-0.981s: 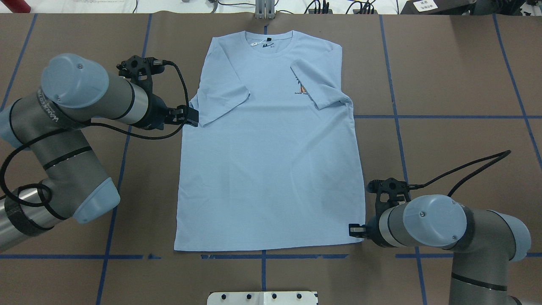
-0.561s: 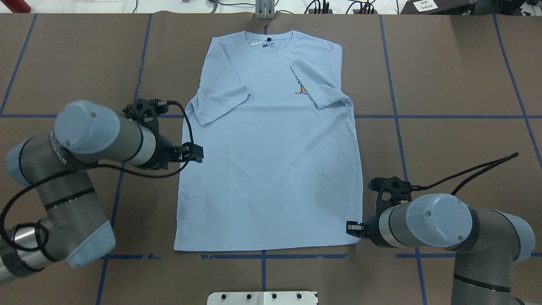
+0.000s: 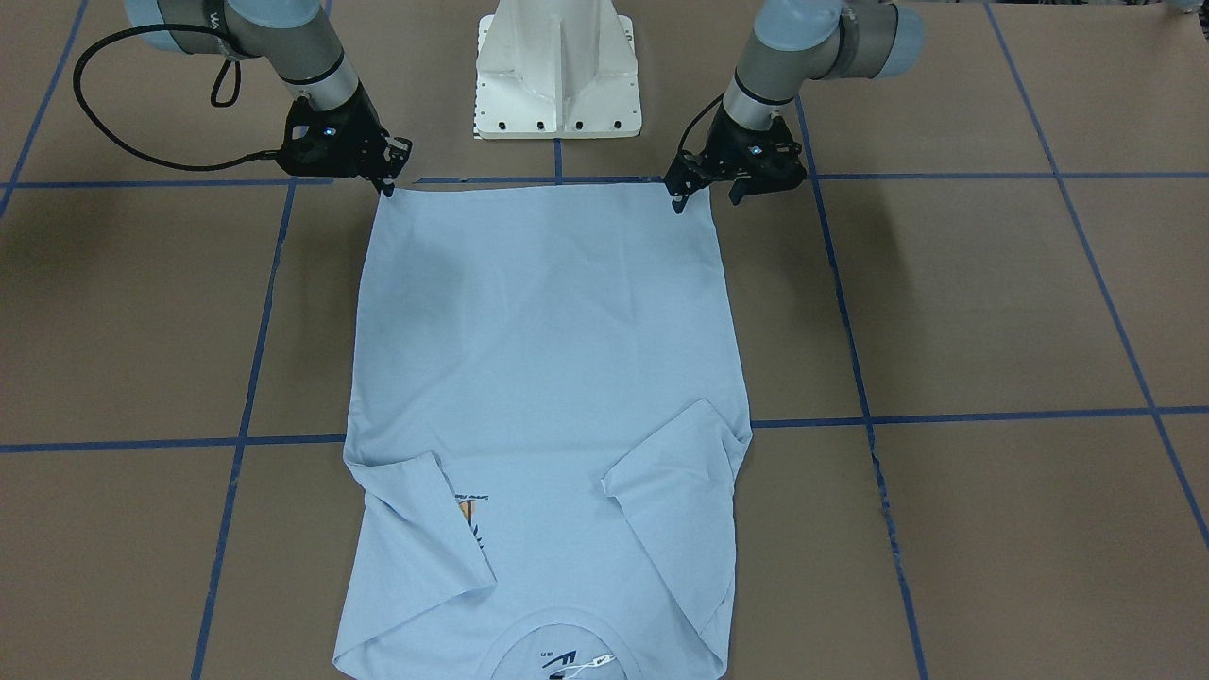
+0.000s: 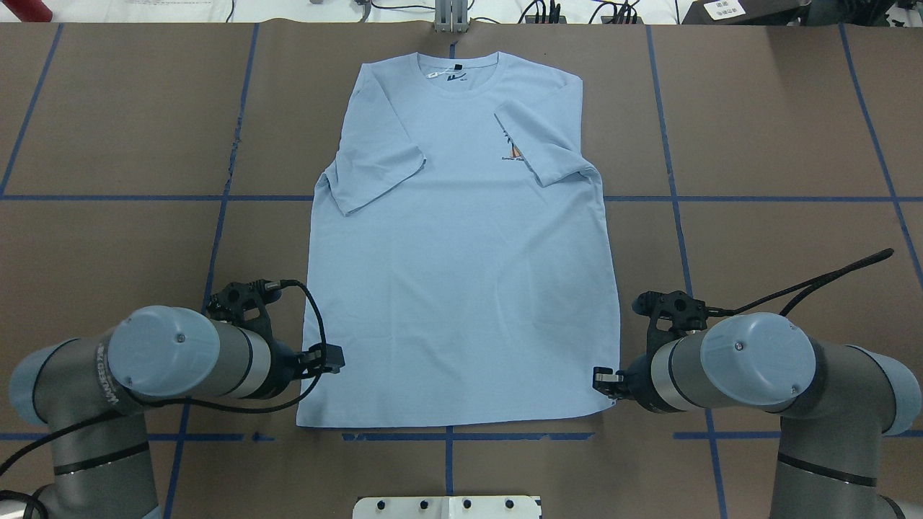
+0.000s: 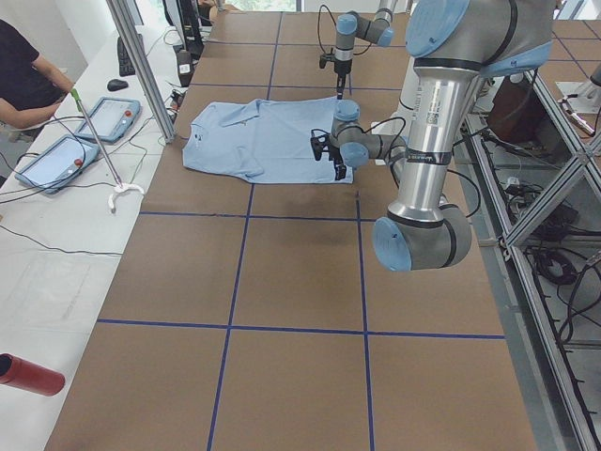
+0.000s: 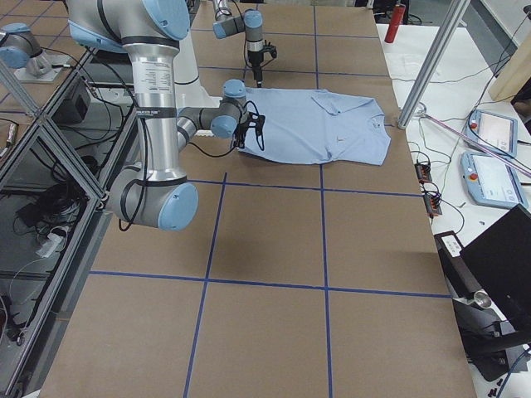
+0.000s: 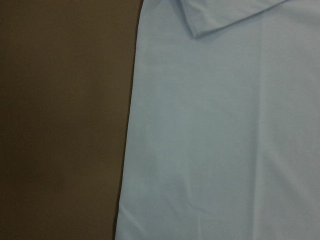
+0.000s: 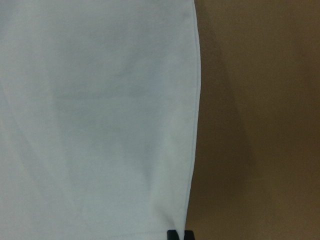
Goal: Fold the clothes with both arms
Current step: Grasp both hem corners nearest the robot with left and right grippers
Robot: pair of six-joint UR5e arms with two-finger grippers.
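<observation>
Start at your near edge of the counter (image 4: 757, 130), where the white pedestal base (image 3: 557, 66) sits at the middle. Just beyond it, the hem of the light blue T-shirt (image 4: 461, 288) runs along a blue tape line (image 4: 447, 436), and both arms are down at its 2 hem corners.

The left gripper (image 3: 706, 194) stands spread: from the front-facing camera, 1 finger is over the cloth and the other is out past the side edge, close to the hem corner. Whether it touches the cloth, you cannot tell.

The right gripper (image 4: 598, 377) is at the opposite hem corner. Its wrist camera shows 2 dark fingertips (image 8: 173, 234) pressed close together, right on the shirt's side edge. Cloth sits between them.

Move farther out and the body lies flat and face up down the middle of the counter. Past that, both short sleeves are folded inward onto the chest: 1 sleeve (image 4: 375, 166) on the left arm's side and 1 sleeve (image 4: 544, 144) on the right arm's side. The second partly covers the orange-and-dark chest print (image 4: 513, 150).

Farthest from you, the round neck (image 4: 458, 61) nearly reaches the far edge, with the label (image 4: 453, 76) showing inside it.
</observation>
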